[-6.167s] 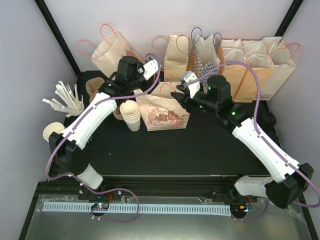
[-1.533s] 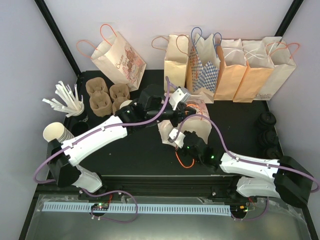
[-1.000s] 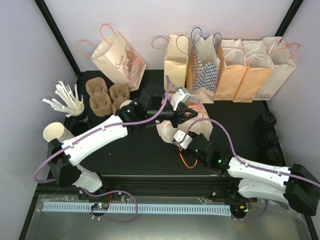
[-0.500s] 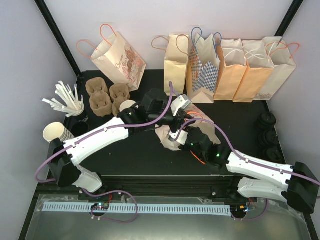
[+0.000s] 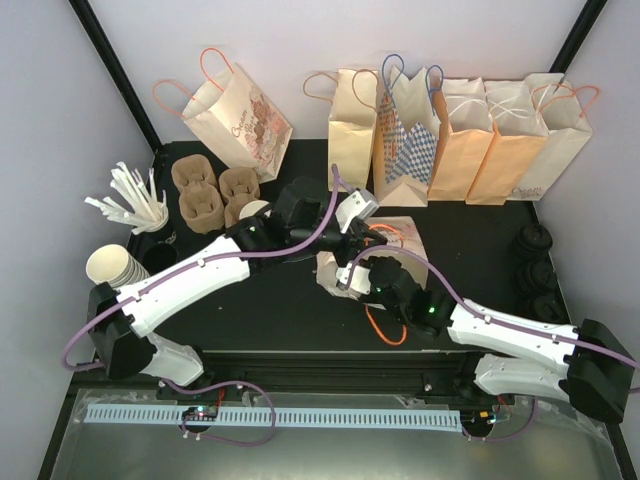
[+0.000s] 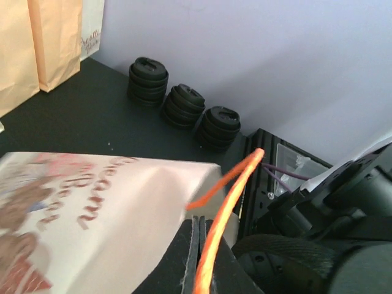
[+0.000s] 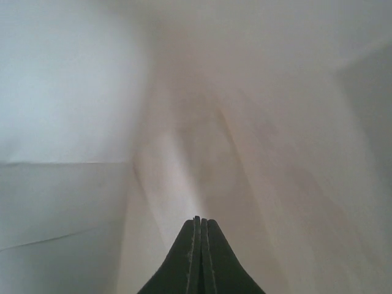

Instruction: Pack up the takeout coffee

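Orange cord handle (image 6: pixel 229 196) of the printed paper bag (image 6: pixel 92 220), which lies at table centre, passes in front of our left gripper's shut fingers. Our right gripper (image 7: pixel 199 222), fingers pressed together and empty, sits inside the bag. Black lids (image 5: pixel 530 268) are stacked at three o'clock. We cannot pick out the takeout coffee.

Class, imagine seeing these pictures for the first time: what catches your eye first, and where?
Both arms meet at a printed paper bag lying on its side mid-table: the left gripper shut by its orange handle, the right gripper shut inside it. Upright bags line the back edge.
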`<action>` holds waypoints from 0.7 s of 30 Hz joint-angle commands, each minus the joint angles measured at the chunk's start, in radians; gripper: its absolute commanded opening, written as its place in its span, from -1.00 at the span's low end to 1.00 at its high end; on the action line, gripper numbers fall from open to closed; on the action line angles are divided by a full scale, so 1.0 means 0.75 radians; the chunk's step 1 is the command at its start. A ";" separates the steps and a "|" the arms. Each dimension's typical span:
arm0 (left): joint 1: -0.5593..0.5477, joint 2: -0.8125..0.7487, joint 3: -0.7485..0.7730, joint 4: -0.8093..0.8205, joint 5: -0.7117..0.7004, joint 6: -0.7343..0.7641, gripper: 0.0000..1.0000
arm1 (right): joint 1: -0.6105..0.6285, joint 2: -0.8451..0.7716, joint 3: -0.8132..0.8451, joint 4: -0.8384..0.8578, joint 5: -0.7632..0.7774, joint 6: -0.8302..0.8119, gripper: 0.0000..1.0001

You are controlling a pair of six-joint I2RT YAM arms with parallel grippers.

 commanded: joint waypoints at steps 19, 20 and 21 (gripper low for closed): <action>-0.009 -0.118 0.044 0.036 0.096 -0.076 -0.97 | 0.011 0.077 0.026 -0.077 0.004 0.219 -0.97; -0.009 -0.115 0.038 0.049 0.096 -0.078 -0.97 | 0.013 0.067 0.017 -0.073 -0.128 0.203 -0.97; -0.009 -0.110 0.031 0.063 0.096 -0.082 -0.97 | 0.013 0.049 0.003 -0.054 -0.243 0.195 -0.97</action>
